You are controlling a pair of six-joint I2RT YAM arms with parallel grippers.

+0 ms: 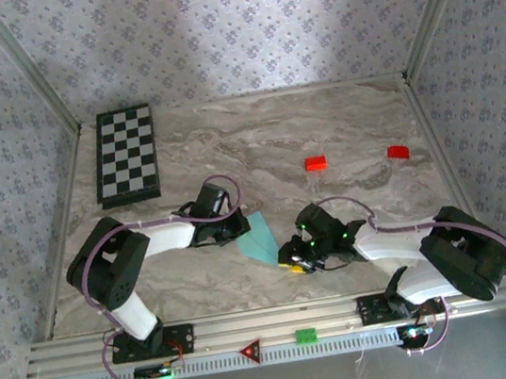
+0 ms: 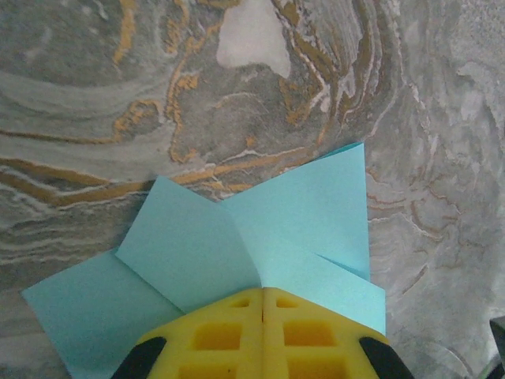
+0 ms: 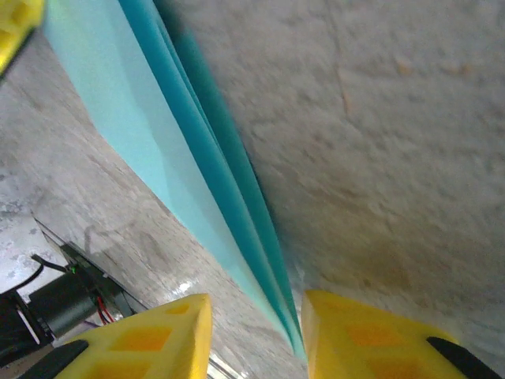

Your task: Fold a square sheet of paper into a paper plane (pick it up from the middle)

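Top view: the paper plane (image 1: pixel 262 238), a light cyan folded sheet, sits just toward 6 o'clock from the middle of the marbled worktop (image 1: pixel 319 122). The left gripper (image 1: pixel 240 229) meets it from 9 o'clock, and the right gripper (image 1: pixel 290 258) stands at its 4 o'clock corner.

Left wrist view: the left gripper (image 2: pixel 263 332) has its yellow jaws clenched, pad against pad, with only a thin seam between them. The paper plane (image 2: pixel 237 237) runs into that seam along its centre crease and is pinched there. Two flaps spread from the crease toward 10 and 1 o'clock, a lower layer juts out toward 8 o'clock, and all lie over the worktop (image 2: pixel 118 79).

Right wrist view: the right gripper (image 3: pixel 256 304) has its jaws parted by a clear gap. The stacked edges of the paper plane (image 3: pixel 158 134) run from 11 o'clock down into that gap, just beside the 5 o'clock finger. Whether they touch it cannot be told, and nothing is squeezed. The worktop (image 3: pixel 379 118) lies behind.

Surroundings, top view: a chessboard (image 1: pixel 125 154) lies at 10 o'clock. Two red blocks (image 1: pixel 315 163) (image 1: pixel 398 152) lie toward 2 o'clock, well apart from the paper.
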